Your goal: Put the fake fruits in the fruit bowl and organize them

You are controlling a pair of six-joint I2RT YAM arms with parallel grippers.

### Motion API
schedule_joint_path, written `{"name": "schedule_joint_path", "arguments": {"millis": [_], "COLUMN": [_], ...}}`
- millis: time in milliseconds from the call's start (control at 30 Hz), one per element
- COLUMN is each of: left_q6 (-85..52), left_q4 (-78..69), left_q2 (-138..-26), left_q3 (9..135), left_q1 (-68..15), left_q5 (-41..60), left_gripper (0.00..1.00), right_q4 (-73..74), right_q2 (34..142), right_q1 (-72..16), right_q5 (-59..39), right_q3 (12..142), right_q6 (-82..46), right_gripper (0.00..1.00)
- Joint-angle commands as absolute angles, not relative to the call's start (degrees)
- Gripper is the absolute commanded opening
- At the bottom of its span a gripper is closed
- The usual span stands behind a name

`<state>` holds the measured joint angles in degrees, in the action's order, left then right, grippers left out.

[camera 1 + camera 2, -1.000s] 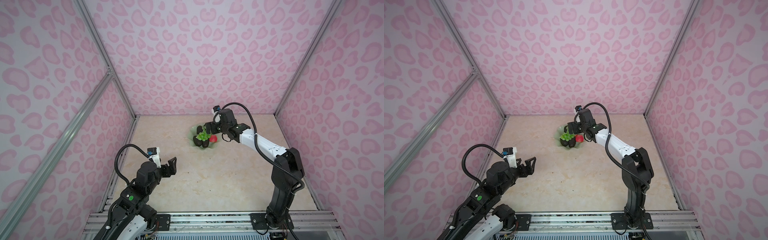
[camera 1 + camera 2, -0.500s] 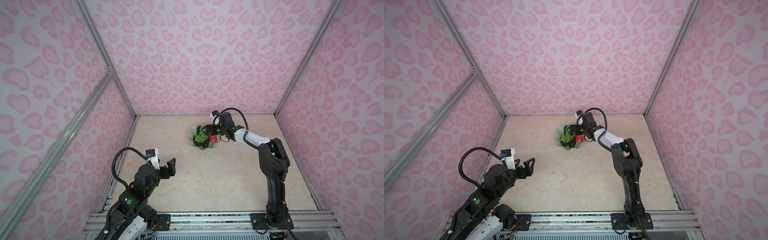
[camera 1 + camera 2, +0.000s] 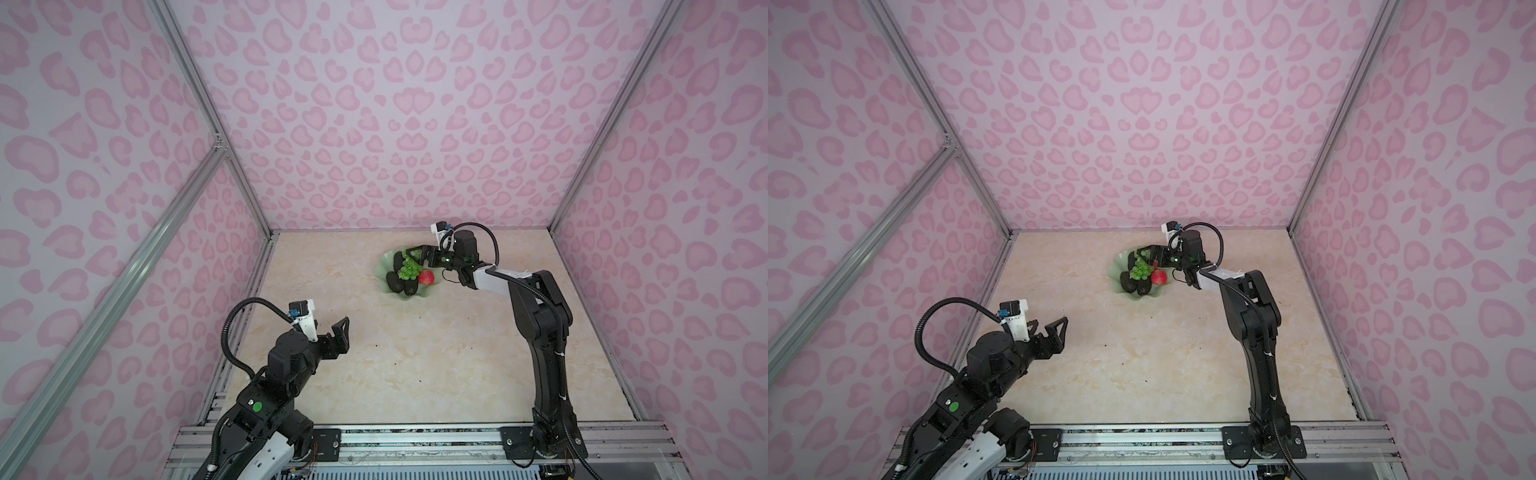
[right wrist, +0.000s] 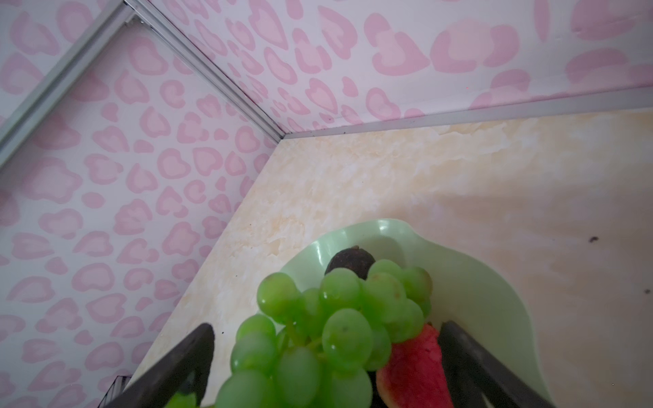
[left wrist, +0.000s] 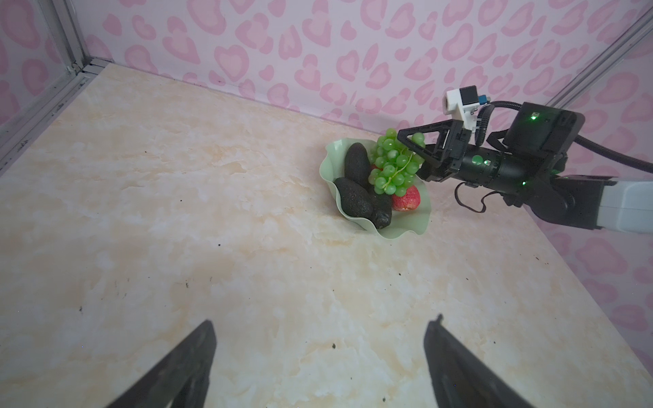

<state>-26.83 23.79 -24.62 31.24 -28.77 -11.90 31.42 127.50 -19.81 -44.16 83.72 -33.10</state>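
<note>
The mint-green fruit bowl (image 3: pixel 384 266) (image 3: pixel 1116 270) (image 5: pixel 328 169) (image 4: pixel 494 282) stands at the back of the table. In it lie three dark avocados (image 3: pixel 395 283) (image 5: pixel 353 201), green grapes (image 3: pixel 409 268) (image 3: pixel 1142 270) (image 5: pixel 394 166) (image 4: pixel 328 335) on top, and a red apple (image 3: pixel 427 277) (image 3: pixel 1159 276) (image 5: pixel 406 202) (image 4: pixel 413 367). My right gripper (image 3: pixel 415 257) (image 3: pixel 1148 255) (image 4: pixel 327 335) hangs open over the bowl, its fingers straddling the grapes without pressing them. My left gripper (image 3: pixel 332 328) (image 3: pixel 1047 325) (image 5: pixel 322 321) is open and empty, near the front left.
Pink patterned walls close in the marble tabletop (image 3: pixel 415 353) on the left, back and right, with metal rails along their bases. An aluminium rail (image 3: pixel 395 440) runs along the front edge, carrying both arm bases.
The right arm has come down lower and shifted a little, while its gripper stays open over the bowl. The left arm has hardly moved.
</note>
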Motion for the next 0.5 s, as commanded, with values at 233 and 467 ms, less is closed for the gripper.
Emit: {"name": "schedule_joint_path", "arguments": {"millis": [233, 467], "left_q6": [-26.9, -26.3], "left_q4": [23.1, 22.1], "left_q2": [-24.9, -24.4], "left_q3": [31.3, 30.9], "left_q1": [-28.7, -28.7], "left_q5": [-12.2, -14.7], "left_gripper": [0.93, 0.93], "right_q4": [73.8, 65.7], "right_q2": [135.4, 129.7], "right_q1": [-19.9, -19.6], "right_q5": [-56.4, -52.8], "right_q3": [87.6, 83.5], "right_q6": [-64.4, -58.6], "right_gripper": [0.99, 0.99]}}
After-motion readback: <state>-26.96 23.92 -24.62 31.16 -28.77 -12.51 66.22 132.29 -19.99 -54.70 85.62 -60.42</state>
